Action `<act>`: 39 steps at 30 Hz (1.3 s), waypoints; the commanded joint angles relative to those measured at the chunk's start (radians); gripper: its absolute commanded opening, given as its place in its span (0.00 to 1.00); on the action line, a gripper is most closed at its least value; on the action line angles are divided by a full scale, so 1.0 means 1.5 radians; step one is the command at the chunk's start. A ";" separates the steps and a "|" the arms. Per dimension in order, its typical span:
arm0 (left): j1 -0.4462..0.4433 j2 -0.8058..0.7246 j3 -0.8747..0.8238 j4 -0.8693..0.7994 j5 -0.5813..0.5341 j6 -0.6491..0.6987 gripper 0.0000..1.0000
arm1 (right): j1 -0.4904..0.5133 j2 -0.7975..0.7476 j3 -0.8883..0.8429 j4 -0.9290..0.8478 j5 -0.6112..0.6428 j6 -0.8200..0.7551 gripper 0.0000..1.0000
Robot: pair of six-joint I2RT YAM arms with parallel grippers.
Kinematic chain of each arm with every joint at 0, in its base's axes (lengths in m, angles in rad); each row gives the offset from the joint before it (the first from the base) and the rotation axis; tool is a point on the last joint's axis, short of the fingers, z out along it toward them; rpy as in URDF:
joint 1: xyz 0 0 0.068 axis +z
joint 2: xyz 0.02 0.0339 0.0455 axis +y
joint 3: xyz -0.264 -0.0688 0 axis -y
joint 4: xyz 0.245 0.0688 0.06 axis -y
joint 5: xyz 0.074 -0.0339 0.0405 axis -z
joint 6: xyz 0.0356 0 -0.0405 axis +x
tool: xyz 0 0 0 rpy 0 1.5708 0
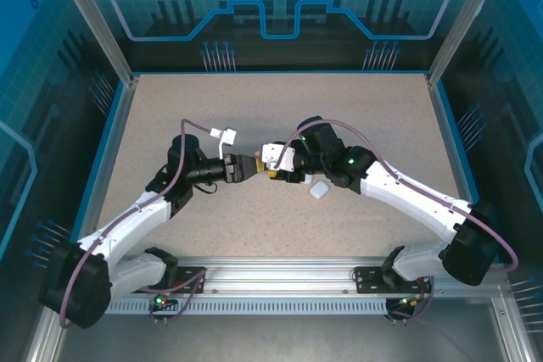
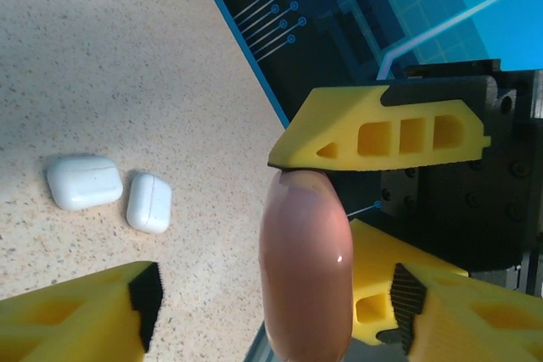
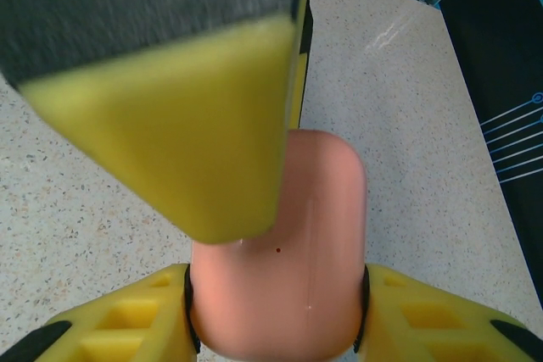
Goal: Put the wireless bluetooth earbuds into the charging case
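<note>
Clamping the salmon charging case (image 3: pixel 288 235) between the right fingers (image 3: pixel 424 315), pinching it on both flanks down at six o'clock in the right wrist view. Holding it over the speckled surface (image 3: pixel 441 125), pointing its rounded free end up toward twelve o'clock. Straddling that same case with the left fingers (image 2: pixel 76 315), standing them wide, one at eight o'clock of it and one at four o'clock in the left wrist view, touching neither side. Looming into the right wrist view from eleven o'clock with one blurred left finger, overlapping the top of the case. Meeting fingers to fingers near the middle of the surface in the top view, reaching in from seven o'clock with the left arm (image 1: pixel 136 218) and from four o'clock with the right arm (image 1: pixel 407 197). Spotting two white cases on the surface at nine o'clock of the salmon one in the left wrist view: wider white case (image 2: pixel 83 181) and narrower white case (image 2: pixel 149 203), side by side, just apart.
</note>
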 commanded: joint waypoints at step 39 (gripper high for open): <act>-0.020 0.052 0.035 0.051 0.026 0.000 0.27 | 0.006 0.034 0.029 0.003 0.034 0.021 0.45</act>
